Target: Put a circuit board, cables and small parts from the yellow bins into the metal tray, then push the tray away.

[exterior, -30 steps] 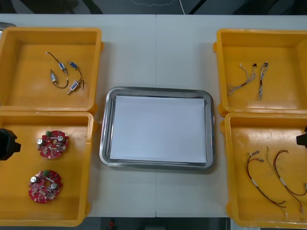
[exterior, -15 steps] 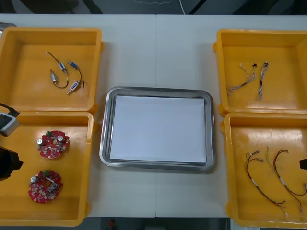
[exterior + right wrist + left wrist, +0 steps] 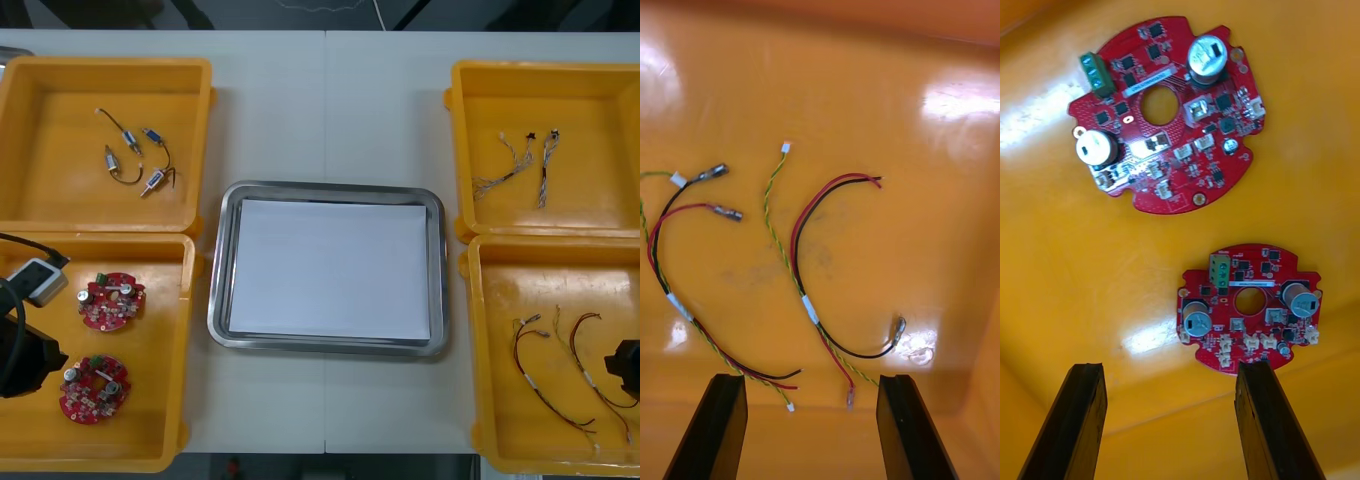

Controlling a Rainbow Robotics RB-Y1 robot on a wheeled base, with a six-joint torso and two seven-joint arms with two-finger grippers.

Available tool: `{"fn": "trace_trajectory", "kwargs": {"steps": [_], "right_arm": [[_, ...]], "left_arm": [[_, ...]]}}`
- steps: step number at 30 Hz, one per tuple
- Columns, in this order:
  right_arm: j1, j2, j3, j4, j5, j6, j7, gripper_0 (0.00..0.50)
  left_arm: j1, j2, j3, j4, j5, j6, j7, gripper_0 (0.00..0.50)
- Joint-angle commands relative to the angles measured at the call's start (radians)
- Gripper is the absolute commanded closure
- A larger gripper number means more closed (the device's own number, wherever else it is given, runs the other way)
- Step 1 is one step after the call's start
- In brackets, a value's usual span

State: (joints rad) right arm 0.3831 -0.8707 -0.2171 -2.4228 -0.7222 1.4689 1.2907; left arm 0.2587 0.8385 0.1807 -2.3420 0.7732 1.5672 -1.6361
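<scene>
The shiny rectangular metal tray, white inside, lies between the yellow plastic bins. The left gripper hovers, fingers apart, over a round red circuit board in its near bin. The board is probably stiff, light and fragile on top, so it is best pinched across the rim. The right gripper, likewise spread, hangs over thin red, black and yellow cables — limp, easily snagged.

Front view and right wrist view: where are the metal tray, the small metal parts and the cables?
metal tray (image 3: 325, 187), front view, far rim.
small metal parts (image 3: 111, 159), front view, one part's metal body.
cables (image 3: 811, 309), right wrist view, white sleeve on one cable.
</scene>
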Motion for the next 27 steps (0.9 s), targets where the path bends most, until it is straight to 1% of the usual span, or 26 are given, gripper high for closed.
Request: {"fn": "trace_trajectory", "kwargs": {"steps": [1,4,7,9,15,22,25,27], "right_arm": [[0.039,-0.054,0.067,0.039,0.013,-0.073,0.047,0.000],[0.039,-0.064,0.099,0.073,0.020,-0.116,0.070,0.000],[0.039,-0.067,0.117,0.110,0.029,-0.154,0.139,0.000],[0.039,-0.067,0.117,0.151,0.021,-0.177,0.188,0.000],[0.040,-0.067,0.127,0.235,-0.013,-0.260,0.279,0.000],[0.040,-0.067,0.150,0.248,-0.010,-0.279,0.282,0.000],[0.040,-0.067,0.182,0.261,0.010,-0.315,0.276,0.000],[0.039,-0.067,0.206,0.287,0.021,-0.360,0.276,0.000]], "left_arm": [[0.027,0.045,-0.046,0.038,0.009,-0.062,-0.064,0.000],[0.027,0.050,-0.069,0.078,0.008,-0.107,-0.068,0.000],[0.027,0.056,-0.092,0.107,0.006,-0.144,-0.071,0.000],[0.027,0.062,-0.110,0.122,0.001,-0.161,-0.074,0.000],[0.027,0.073,-0.153,0.164,0.003,-0.216,-0.076,0.000],[0.027,0.073,-0.175,0.193,0.001,-0.231,-0.082,0.000],[0.031,0.073,-0.184,0.204,-0.005,-0.242,-0.084,0.000],[0.039,0.073,-0.188,0.210,-0.008,-0.262,-0.085,0.000]]}}
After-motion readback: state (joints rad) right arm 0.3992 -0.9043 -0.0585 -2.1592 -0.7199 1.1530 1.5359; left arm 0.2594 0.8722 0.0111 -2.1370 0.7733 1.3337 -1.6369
